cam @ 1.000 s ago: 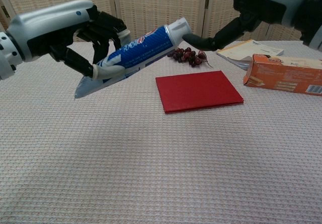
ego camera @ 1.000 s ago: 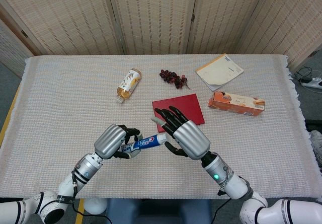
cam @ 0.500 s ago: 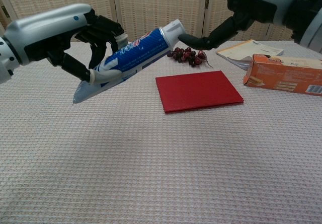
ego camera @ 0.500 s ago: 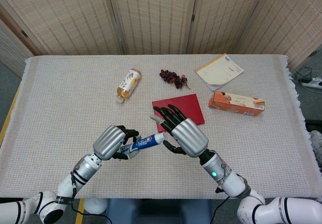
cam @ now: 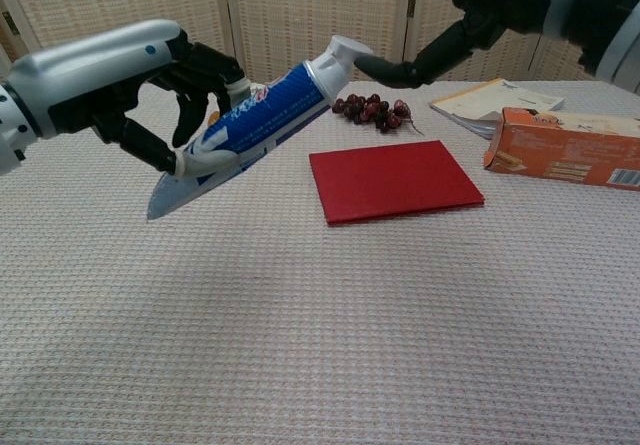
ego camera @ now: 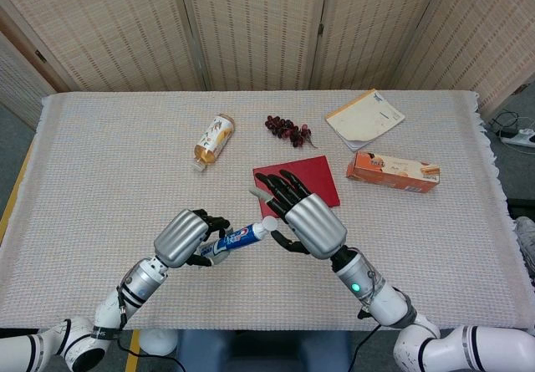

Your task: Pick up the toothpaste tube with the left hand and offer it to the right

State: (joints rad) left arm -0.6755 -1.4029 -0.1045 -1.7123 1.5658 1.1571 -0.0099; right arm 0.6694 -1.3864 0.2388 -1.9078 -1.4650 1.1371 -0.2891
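My left hand grips a blue and white toothpaste tube around its middle, above the table. The tube tilts up, its white cap pointing toward my right hand. That hand hovers just right of the cap with fingers spread and nothing in it. One dark fingertip touches or nearly touches the cap. The tube's flat crimped end hangs low at the left.
A red book lies under my right hand. Behind it are a bunch of grapes, a bottle lying on its side, a notepad and an orange box. Folding screens stand behind the table.
The tube's crimped end has sunk and the tube has tilted steeper. My right hand has stayed about as high and its fingertip has closed in on the cap.
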